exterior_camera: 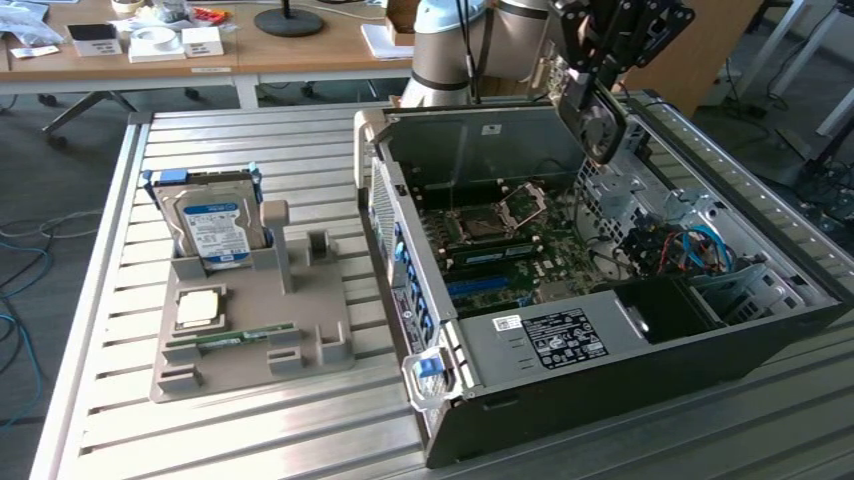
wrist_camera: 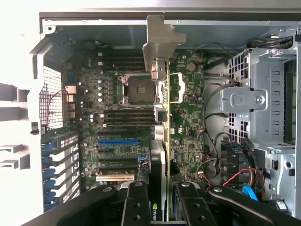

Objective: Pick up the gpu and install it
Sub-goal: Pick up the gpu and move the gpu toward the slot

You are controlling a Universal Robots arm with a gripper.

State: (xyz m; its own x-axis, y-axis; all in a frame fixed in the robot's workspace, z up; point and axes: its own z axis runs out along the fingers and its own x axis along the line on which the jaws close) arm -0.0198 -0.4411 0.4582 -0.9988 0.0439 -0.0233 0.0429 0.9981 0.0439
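My gripper [exterior_camera: 597, 75] hangs above the far side of the open computer case [exterior_camera: 747, 340], shut on the gpu [exterior_camera: 595, 122]. The card is dark with a round fan on one face and hangs on edge over the motherboard [exterior_camera: 514, 250]. In the wrist view the gpu [wrist_camera: 162, 155] appears edge-on between my black fingers [wrist_camera: 136, 205], its silver bracket [wrist_camera: 160, 42] pointing toward the case's rear wall. It hovers over the board near the CPU socket [wrist_camera: 140, 89], apart from the blue expansion slot [wrist_camera: 117, 141].
On the exterior view's left a grey fixture [exterior_camera: 254, 335] carries a silver hard drive [exterior_camera: 214, 225], a CPU chip [exterior_camera: 200, 308] and a green RAM stick [exterior_camera: 247, 335]. Inside the case are drive cages [wrist_camera: 263, 94], coloured cables [exterior_camera: 687, 250] and a power supply [exterior_camera: 561, 340].
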